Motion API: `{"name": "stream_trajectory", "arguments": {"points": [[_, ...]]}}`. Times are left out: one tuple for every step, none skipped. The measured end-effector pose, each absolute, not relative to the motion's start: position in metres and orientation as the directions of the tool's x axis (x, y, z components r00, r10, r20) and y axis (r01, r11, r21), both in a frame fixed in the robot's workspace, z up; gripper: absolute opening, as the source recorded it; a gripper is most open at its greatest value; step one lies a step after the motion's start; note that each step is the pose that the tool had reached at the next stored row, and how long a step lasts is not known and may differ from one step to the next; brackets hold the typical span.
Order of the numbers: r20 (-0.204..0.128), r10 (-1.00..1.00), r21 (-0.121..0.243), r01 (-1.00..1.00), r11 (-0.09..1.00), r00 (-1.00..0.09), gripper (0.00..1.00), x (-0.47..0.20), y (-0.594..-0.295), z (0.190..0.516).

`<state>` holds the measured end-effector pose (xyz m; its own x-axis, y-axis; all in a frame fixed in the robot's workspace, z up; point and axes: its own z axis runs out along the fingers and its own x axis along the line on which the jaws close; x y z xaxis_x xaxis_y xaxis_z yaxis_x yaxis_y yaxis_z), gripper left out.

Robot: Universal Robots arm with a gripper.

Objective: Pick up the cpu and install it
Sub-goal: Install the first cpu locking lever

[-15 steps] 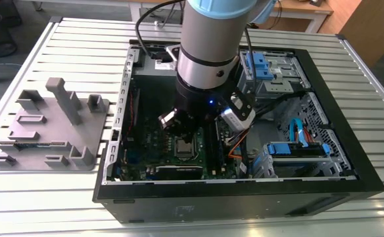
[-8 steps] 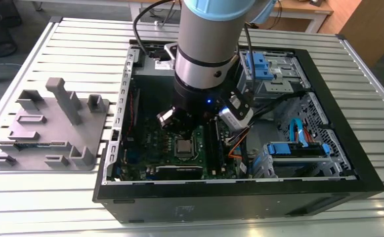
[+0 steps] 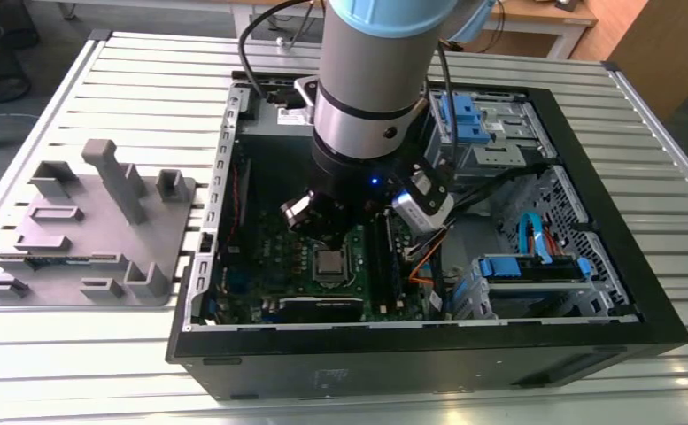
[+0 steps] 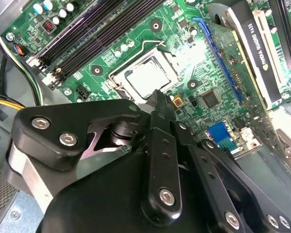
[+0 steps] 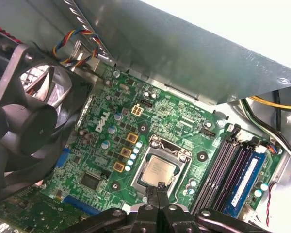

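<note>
Closest to my wrist cameras, the gripper [image 5: 160, 188] hung just above the socket with its two fingertips pressed together and nothing between them. Directly beneath, in both wrist views, the cpu [image 5: 158, 171] lay flat in its socket [image 5: 161, 148] on the green motherboard [image 5: 102, 141], its silver top square with the frame around it, so I judged it already seated and the fingertips just clear of its near edge. From there I judged that the careful thing was to keep the arm straight over the chip, with no sideways drift that might scrape the lid or catch the retention lever [image 4: 146, 44]. Just beside the socket ran the memory slots [image 5: 223, 167], and the case fan [image 5: 24, 116] sat near the board's other side. Farther out, in the exterior view, the arm [image 3: 374, 97] reached down into the open computer case [image 3: 627, 266], and well apart on the slatted table [image 3: 143, 80] sat the grey holder tray [image 3: 84, 230].
</note>
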<state>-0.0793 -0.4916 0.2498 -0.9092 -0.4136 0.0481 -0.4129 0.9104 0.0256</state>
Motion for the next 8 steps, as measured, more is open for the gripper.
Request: {"name": "stream_trajectory", "arguments": {"points": [[0.048, -0.414, 0.026, -0.413, 0.91, -0.909, 0.11, -0.0793, -0.4916, 0.2498], [0.048, -0.414, 0.027, -0.413, 0.91, -0.909, 0.11, -0.0793, -0.4916, 0.2498], [0.047, -0.414, 0.027, -0.413, 0.91, -0.909, 0.11, -0.0793, -0.4916, 0.2498], [0.047, -0.414, 0.027, -0.413, 0.91, -0.909, 0.11, -0.0793, -0.4916, 0.2498], [0.047, -0.414, 0.028, -0.413, 0.91, -0.909, 0.11, -0.0793, -0.4916, 0.2498], [0.047, -0.414, 0.028, -0.413, 0.91, -0.909, 0.11, -0.0793, -0.4916, 0.2498], [0.047, -0.414, 0.029, -0.413, 0.91, -0.909, 0.11, -0.0793, -0.4916, 0.2498], [0.046, -0.414, 0.029, -0.413, 0.91, -0.909, 0.11, -0.0793, -0.4916, 0.2498]]}}
